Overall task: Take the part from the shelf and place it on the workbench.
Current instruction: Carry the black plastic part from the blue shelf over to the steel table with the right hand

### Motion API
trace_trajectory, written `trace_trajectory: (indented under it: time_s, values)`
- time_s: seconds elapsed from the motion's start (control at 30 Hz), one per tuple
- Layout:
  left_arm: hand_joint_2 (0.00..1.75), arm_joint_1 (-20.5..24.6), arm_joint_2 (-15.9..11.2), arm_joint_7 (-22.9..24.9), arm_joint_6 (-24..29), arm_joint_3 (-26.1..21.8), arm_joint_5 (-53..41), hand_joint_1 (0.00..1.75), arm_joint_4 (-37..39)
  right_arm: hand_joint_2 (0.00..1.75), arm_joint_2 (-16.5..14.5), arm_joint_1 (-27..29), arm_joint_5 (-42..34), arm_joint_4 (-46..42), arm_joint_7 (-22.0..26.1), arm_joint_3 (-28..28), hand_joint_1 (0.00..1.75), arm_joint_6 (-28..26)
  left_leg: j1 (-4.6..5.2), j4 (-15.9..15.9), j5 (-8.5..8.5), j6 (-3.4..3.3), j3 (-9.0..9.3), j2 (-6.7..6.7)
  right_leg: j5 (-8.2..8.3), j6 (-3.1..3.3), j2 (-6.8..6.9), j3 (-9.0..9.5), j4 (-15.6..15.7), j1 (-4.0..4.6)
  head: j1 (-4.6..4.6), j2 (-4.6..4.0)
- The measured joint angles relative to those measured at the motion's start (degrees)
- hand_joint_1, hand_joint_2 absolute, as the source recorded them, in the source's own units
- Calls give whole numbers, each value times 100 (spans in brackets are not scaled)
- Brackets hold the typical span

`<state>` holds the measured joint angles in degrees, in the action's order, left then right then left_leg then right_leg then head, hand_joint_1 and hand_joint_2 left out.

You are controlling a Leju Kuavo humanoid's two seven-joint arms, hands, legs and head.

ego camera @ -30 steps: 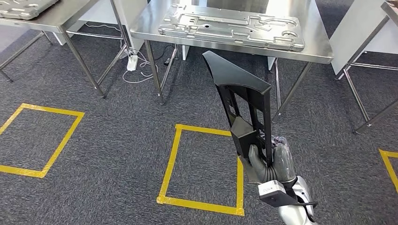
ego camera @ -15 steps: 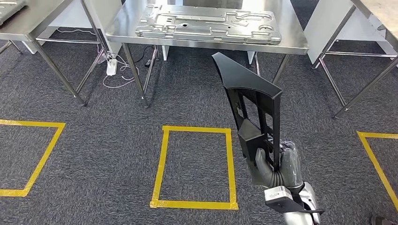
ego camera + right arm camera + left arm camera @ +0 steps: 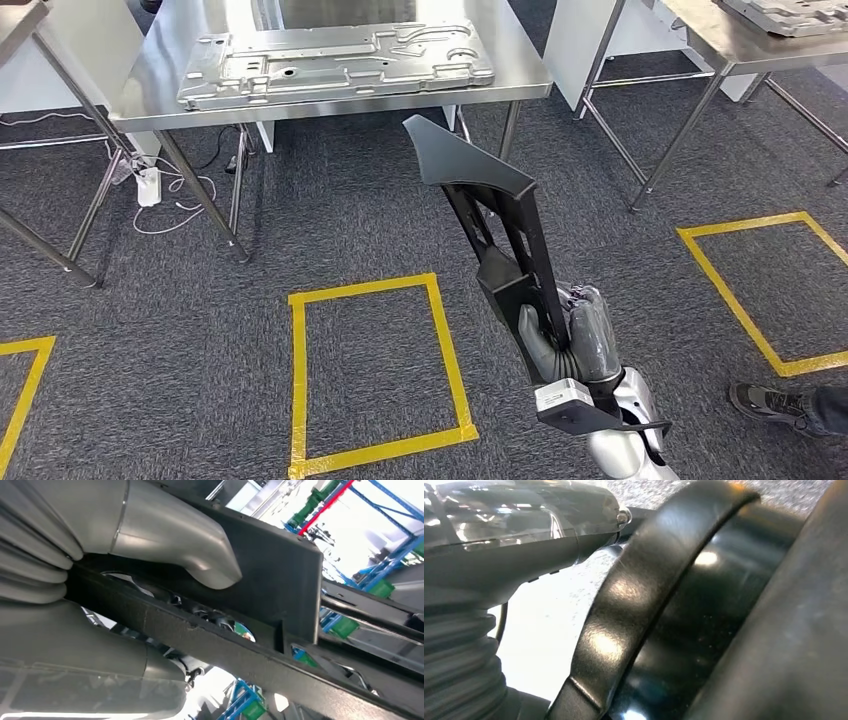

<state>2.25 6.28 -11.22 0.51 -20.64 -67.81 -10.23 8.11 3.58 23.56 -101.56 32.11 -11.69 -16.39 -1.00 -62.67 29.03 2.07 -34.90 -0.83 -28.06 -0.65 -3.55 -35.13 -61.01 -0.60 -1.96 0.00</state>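
Black unlabelled part [image 3: 495, 225] upright in right hand [image 3: 570, 340], before steel workbench [image 3: 150, 80].

- You're in a factory-style workshop; steel workbenches [image 3: 520, 85] stand on grey carpet [image 3: 150, 300]
- A pressed metal panel [image 3: 335, 62] lies on one bench; yellow tape squares [image 3: 375, 375] mark floor stations

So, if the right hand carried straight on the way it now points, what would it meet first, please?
The right hand holds the long black part, aimed up toward the steel workbench. The part's tip would probably meet the bench's front edge first, or pass beneath it; depth is unclear.
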Motion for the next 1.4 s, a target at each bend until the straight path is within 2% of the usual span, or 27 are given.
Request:
trace_trajectory:
  time_s: [0.1,0.17,0.2,0.27,0.3,0.33,0.37,0.43,0.47,0.5,0.57,0.67,0.7,0.77,0.8,0.83,0.87,0.9,0.97,1.0,1.07,1.13,1.17,1.23,1.3,1.37,1.4]
  values:
    - [175,2,5,-45,3,-2,19,0,-1,175,25,-1,3,1,-7,-16,175,-9,11,85,2,-93,21,-15,-21,-73,-5,8,23,-7,22,0]
    - [175,0,14,-62,11,-2,31,0,-2,175,41,-10,3,0,-8,-30,175,-17,-15,109,8,-156,53,10,-118,-107,97,-67,-154,-6,75,0]
    - [175,-4,17,-69,15,-4,39,0,-2,175,49,-16,3,0,-9,-36,175,-25,-26,118,19,-181,71,30,-231,-119,162,-198,-403,-7,118,0]
    - [175,-13,20,-82,20,-10,55,0,-1,175,58,-18,3,3,-9,-51,175,-38,-27,121,65,-212,107,70,-481,-136,244,-615,-1108,-14,213,0]
    - [175,-17,22,-89,23,-14,59,0,-1,175,61,-8,3,7,-9,-61,175,-43,-28,121,92,-214,130,89,-522,-143,259,-797,-1378,-20,241,0]
    - [175,-21,25,-95,27,-17,60,0,0,175,64,0,3,10,-9,-71,175,-45,-31,121,126,-209,167,105,-452,-149,268,-889,-1462,-23,269,0]
    - [175,-25,27,-101,31,-20,60,0,0,175,69,6,3,13,-9,-80,175,-47,-38,121,166,-198,217,117,-278,-152,276,-870,-1326,-26,297,0]
    - [175,-34,30,-110,44,-25,60,0,0,175,76,9,3,15,-9,-89,175,-56,-53,127,258,-155,341,132,155,-157,322,-590,-640,-25,335,0]
    - [175,-38,30,-112,52,-27,60,0,1,175,79,8,2,15,-8,-91,175,-60,-48,130,303,-122,388,135,261,-151,348,-445,-316,-7,352,0]
    - [175,-43,30,-112,62,-31,60,0,2,175,80,11,-7,16,-7,-93,175,-62,-40,147,336,-89,424,137,285,-136,369,-350,-123,10,358,0]
    - [175,-48,30,-110,74,-37,60,0,4,175,84,29,-39,15,-5,-96,175,-63,-12,213,382,-23,485,146,189,-76,372,-292,-27,43,350,0]
    - [175,-54,28,-97,81,-40,50,0,-5,175,90,61,-81,-11,0,-95,175,-63,-5,113,474,49,541,139,78,49,334,-131,19,-3,286,0]
    - [175,-55,27,-93,84,-42,47,0,-8,175,91,67,-98,-21,5,-95,175,-56,-2,-158,562,57,417,124,29,88,326,-48,36,-18,248,0]
    - [175,-53,27,-91,87,-46,44,0,-7,175,92,85,-148,-27,16,-92,175,-23,15,-974,783,54,-85,106,-90,140,315,94,41,-3,170,0]
    - [175,-50,27,-91,89,-48,44,0,-7,175,93,102,-172,-27,22,-93,175,-4,23,-1319,828,52,-350,104,-155,151,304,171,41,7,142,0]
    - [175,-46,27,-91,91,-49,43,0,-7,175,93,121,-188,-28,27,-94,175,9,31,-1478,758,45,-536,104,-221,157,287,257,41,16,124,0]
    - [175,-43,27,-91,92,-49,43,0,-7,175,93,136,-195,-31,32,-95,175,15,40,-1406,554,33,-617,103,-291,157,269,356,41,21,108,0]
    - [175,-40,27,-90,93,-50,43,0,-7,175,93,145,-195,-34,35,-96,175,16,50,-1132,252,13,-606,100,-367,155,250,463,42,24,87,0]
    - [175,-42,28,-86,91,-52,42,0,-3,175,94,152,-169,-43,44,-95,175,12,83,-449,-253,-46,-452,68,-529,127,218,614,54,27,49,-1]
    - [175,-41,27,-84,89,-53,41,0,0,175,95,153,-145,-46,48,-95,175,6,101,-203,-324,-77,-377,48,-587,101,207,642,66,27,33,-1]
    - [175,-37,26,-83,85,-55,40,0,5,175,100,160,-82,-55,43,-97,175,-11,130,13,-223,-139,-299,22,-625,28,194,692,118,28,22,-2]
    - [175,-30,37,-96,85,-56,40,0,1,175,116,173,-4,-73,26,-104,175,-33,113,147,-151,-206,-168,14,-565,-35,205,756,96,29,12,-1]
    - [175,-29,43,-103,86,-56,37,0,-1,175,127,168,35,-80,19,-108,175,-45,90,207,-123,-236,-70,10,-514,-63,220,715,-50,36,17,-1]
    - [175,-32,47,-112,87,-56,32,0,-2,175,151,151,89,-86,4,-112,175,-76,49,311,-48,-271,133,4,-504,-104,251,347,-620,24,62,-1]
    - [175,-38,47,-111,87,-56,30,0,-1,175,168,158,121,-86,-11,-116,175,-103,23,378,55,-266,305,-21,-776,-136,262,-151,-1173,-5,112,-1]
    - [175,-45,47,-111,87,-56,29,0,0,175,175,177,151,-86,-24,-130,175,-116,-13,408,197,-233,510,-81,-1043,-162,267,-452,-1201,-39,156,0]
    - [175,-48,47,-110,87,-56,28,0,1,175,178,183,162,-86,-28,-137,175,-120,-35,414,280,-208,626,-119,-994,-184,269,-500,-992,-60,182,0]
